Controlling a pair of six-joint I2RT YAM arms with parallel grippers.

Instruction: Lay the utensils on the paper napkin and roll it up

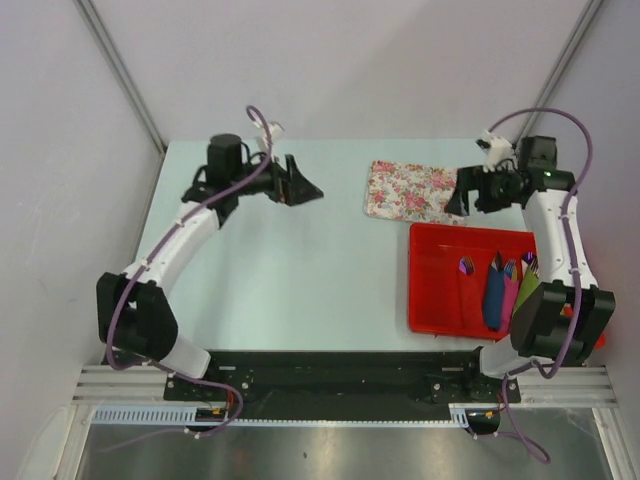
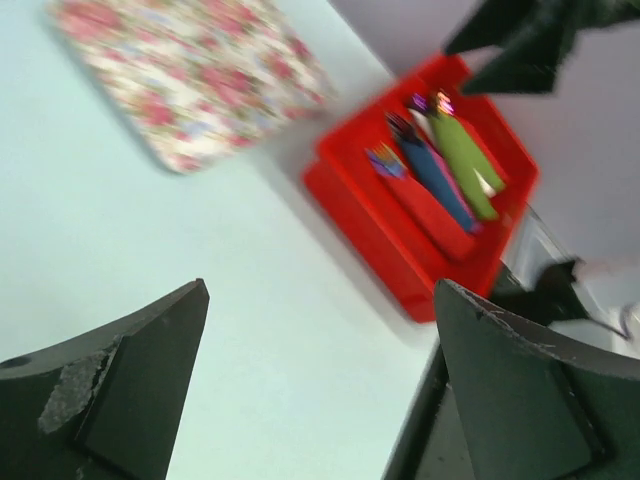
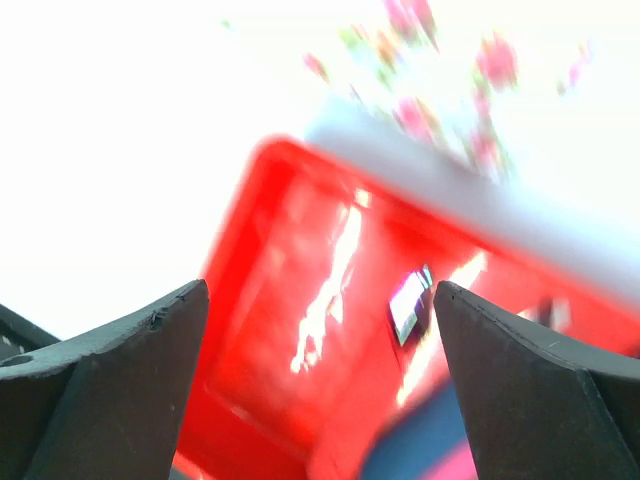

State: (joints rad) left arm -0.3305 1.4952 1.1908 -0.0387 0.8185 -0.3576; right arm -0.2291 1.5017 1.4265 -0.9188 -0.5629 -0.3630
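Observation:
The iridescent utensil tips (image 1: pixel 467 265) stick out of a red roll lying in the red tray (image 1: pixel 430 300), left of the blue, pink and green rolls. In the left wrist view the tips (image 2: pixel 383 160) top the red napkin roll (image 2: pixel 432 212). The right wrist view shows one shiny tip (image 3: pixel 408 302), blurred. My left gripper (image 1: pixel 308 190) is open and empty above the far left of the table; its view (image 2: pixel 320 290) shows bare table between the fingers. My right gripper (image 1: pixel 457 203) is open and empty above the tray's far edge (image 3: pixel 320 290).
A floral-patterned mat (image 1: pixel 410 190) lies at the far side, just behind the tray; it also shows in the left wrist view (image 2: pixel 190 75). Blue (image 1: pixel 494 292), pink (image 1: pixel 509 290) and green (image 1: pixel 527 285) rolls lie in the tray's right part. Grey walls enclose the table.

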